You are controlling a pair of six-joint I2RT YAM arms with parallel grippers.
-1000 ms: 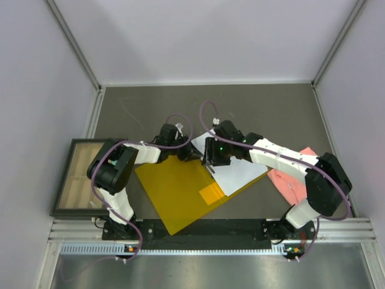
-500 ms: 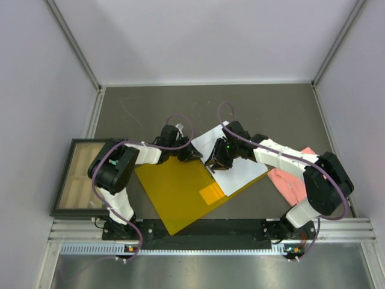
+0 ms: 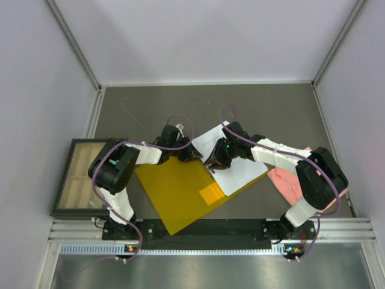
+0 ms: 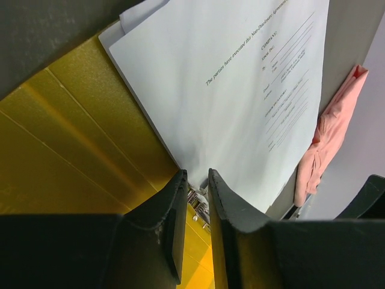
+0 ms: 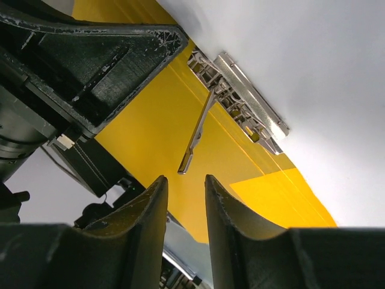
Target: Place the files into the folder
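over the last second the right arm has swung its wrist round and drawn its jaws closer together, while the left arm has stayed put. the right gripper [image 5: 183, 180] is open by a modest gap and holds nothing. just ahead of its fingertips stands the raised lever [image 5: 195, 138] of the metal clip [image 5: 240, 96], probably lifted so the sheets can slide under. the folder [image 5: 156, 132] lies spread flat under and ahead of those fingers, with the files [image 4: 240, 90] resting on the half beyond the clip, one edge right against it. they are not yet clamped.

across the clip from the right gripper, the left gripper [image 4: 195, 174] is down at the seam where paper meets yellow cover, likely pinning the folder so it cannot slide. its jaws are a thin slit apart, and i cannot tell whether they nip anything. well beyond the left fingers, past the far edge of the sheets, lies the pink cloth [image 4: 328, 132], clear of the work.
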